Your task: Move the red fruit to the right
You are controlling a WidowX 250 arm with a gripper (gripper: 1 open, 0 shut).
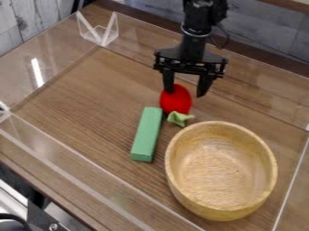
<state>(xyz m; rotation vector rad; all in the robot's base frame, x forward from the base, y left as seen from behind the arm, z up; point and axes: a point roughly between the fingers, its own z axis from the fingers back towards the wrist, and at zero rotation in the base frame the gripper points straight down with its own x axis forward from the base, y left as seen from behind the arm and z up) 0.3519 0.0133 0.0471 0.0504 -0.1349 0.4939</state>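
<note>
The pincer (pixel 190 78) hung spread above the fruit (pixel 175 97) just behind the bowl (pixel 222 169); an off-centre closure risked knocking it away.

Matt red fruit (pixel 174 97), wood-grain bowl (pixel 221 169), matt green block (pixel 147 133)

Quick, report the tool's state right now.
Tool: open, fingers spread just above the red fruit, holding nothing.
</note>
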